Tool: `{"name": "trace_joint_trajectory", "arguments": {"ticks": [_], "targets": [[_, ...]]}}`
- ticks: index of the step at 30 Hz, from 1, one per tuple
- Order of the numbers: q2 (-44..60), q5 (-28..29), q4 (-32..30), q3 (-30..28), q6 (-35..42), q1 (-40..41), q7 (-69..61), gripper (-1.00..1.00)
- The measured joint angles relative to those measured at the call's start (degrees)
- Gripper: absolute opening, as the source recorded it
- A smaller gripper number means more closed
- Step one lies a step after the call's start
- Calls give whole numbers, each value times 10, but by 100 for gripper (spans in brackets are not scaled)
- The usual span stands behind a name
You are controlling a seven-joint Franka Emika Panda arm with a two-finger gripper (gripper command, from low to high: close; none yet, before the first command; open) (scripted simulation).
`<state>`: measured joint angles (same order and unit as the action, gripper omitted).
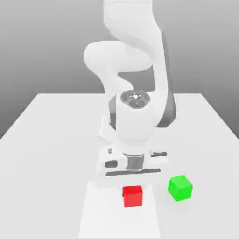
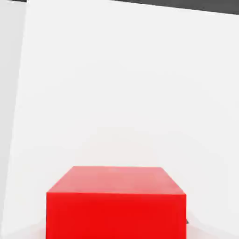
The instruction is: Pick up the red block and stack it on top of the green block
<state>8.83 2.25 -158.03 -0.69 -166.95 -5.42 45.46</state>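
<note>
Red fills the near edge of my hand view: the red block (image 2: 115,203) sits close under the camera, its top and one side face showing, resting on the white table (image 2: 116,93). From the exterior view I see the same red block (image 1: 132,195) on the table (image 1: 51,140) directly below the gripper (image 1: 132,179), which hangs low over it; I read the hand as just above or at the cube's top, but I cannot tell whether it touches. I also cannot tell how the jaws stand, spread or pressed together, since the hand's body hides them.

Taking the red block as my landmark, the green block (image 1: 180,188) lies near it, toward the exterior view's right and a little farther back, clear of the red one with bare table between them.

My judgement: the task is at its start. Red is not lifted, nothing is stacked, and the grasp, lift, carry and placing all remain.

Green's position comes to me from the exterior view; the hand view gives me the squareness of red to the wrist.
</note>
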Motion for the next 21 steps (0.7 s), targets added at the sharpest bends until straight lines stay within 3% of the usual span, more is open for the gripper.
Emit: {"name": "trace_joint_trajectory", "arguments": {"ticks": [7, 18, 21], "targets": [[-94, -28, -11, 19, 85, -29, -91, -100], [-144, -37, -8, 62, 138, -152, -381, -100], [-119, -32, -6, 68, 114, -166, -414, -100]]}}
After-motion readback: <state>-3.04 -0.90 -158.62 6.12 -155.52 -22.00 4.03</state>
